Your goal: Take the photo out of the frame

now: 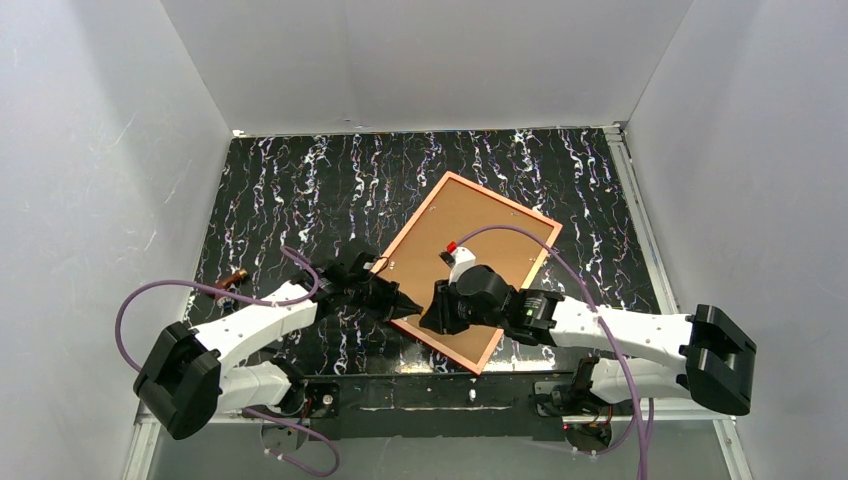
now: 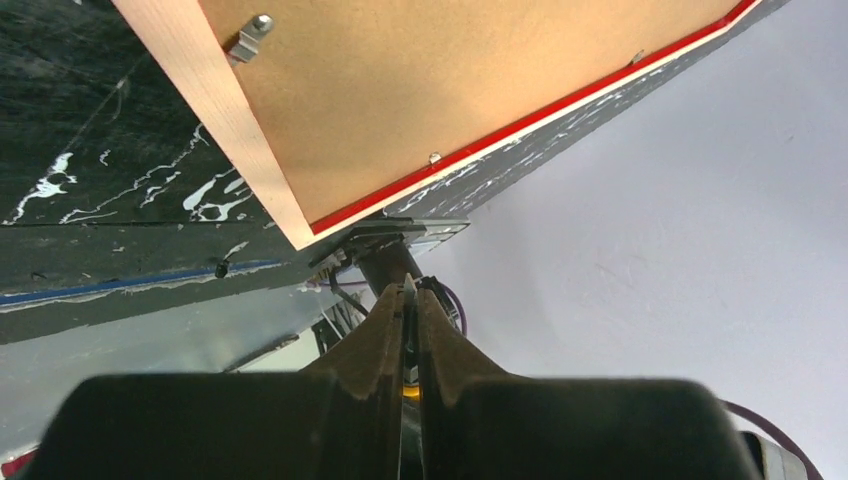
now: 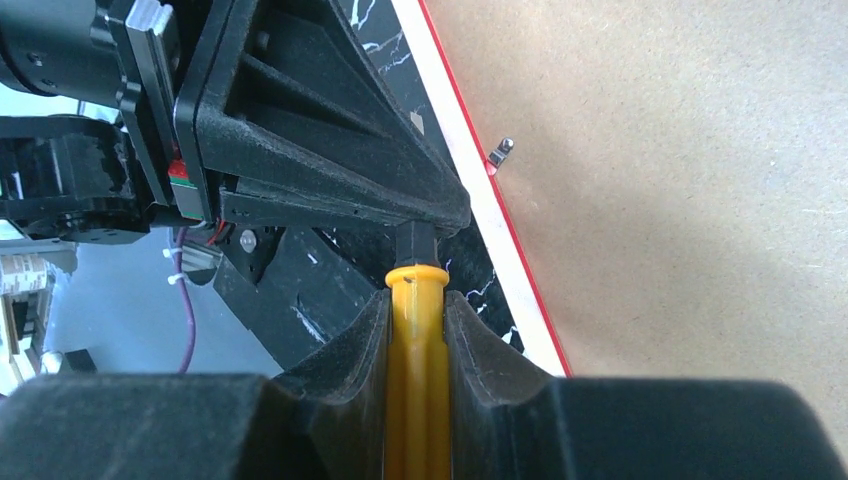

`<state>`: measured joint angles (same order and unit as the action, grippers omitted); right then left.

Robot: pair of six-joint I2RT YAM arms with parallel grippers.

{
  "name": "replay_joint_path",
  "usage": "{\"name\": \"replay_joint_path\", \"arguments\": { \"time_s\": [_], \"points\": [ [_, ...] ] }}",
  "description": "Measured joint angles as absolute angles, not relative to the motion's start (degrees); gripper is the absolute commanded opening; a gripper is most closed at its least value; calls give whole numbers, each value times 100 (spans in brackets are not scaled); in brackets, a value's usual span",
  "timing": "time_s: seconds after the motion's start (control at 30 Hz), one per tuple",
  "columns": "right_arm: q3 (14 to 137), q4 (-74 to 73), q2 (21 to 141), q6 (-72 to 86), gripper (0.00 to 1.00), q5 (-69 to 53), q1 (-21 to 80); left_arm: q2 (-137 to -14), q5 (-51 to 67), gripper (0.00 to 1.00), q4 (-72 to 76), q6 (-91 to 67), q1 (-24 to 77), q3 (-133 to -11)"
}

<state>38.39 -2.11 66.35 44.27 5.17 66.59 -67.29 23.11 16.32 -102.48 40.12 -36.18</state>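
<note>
The frame [image 1: 418, 218] lies face down on the black marbled table, with its brown backing board [image 1: 500, 225] up. The photo is hidden under the board. My right gripper [image 1: 432, 308] is shut on the yellow handle of a screwdriver [image 3: 415, 350], just off the frame's near left edge. My left gripper [image 1: 412, 303] faces it and is shut on the screwdriver's dark shaft [image 3: 417, 240]. The left wrist view shows the pale rim [image 2: 225, 110], the red edge [image 2: 520, 130] and the board [image 2: 450, 80], with my left gripper [image 2: 410, 290] below the corner.
Small metal tabs [image 2: 250, 35] [image 3: 500, 152] stand along the board's edges. A small copper-coloured object [image 1: 232, 280] lies at the table's left. White walls enclose the table on three sides. The arm bases sit at the near edge.
</note>
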Motion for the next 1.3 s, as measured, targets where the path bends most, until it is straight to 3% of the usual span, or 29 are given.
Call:
{"name": "replay_joint_path", "arguments": {
  "time_s": [0.1,0.23,0.33,0.57,0.93,1.03,1.3],
  "points": [
    [3955,-351,6746,4381,53,532,6694,-6713,2224,0,1459,-10307,4032,-3625],
    [3946,-329,6672,4412,63,784,6818,-6482,2132,0,965,-10479,4093,-3649],
    [3612,198,6329,4552,63,1046,6910,-6261,2051,0,788,-10735,4108,-3645],
    [3177,1098,6228,4871,49,1256,6956,-6204,1990,0,854,-11096,4108,-3636],
    [3094,1236,6226,5157,44,1820,7122,-6204,1791,0,904,-11301,4108,-3597],
    [3094,1236,6226,5172,37,1868,7164,-6204,1769,0,913,-11312,4108,-3597],
    [3094,1212,6274,5181,38,1922,7168,-6204,1737,0,908,-11312,4108,-3597]
  ]
}}
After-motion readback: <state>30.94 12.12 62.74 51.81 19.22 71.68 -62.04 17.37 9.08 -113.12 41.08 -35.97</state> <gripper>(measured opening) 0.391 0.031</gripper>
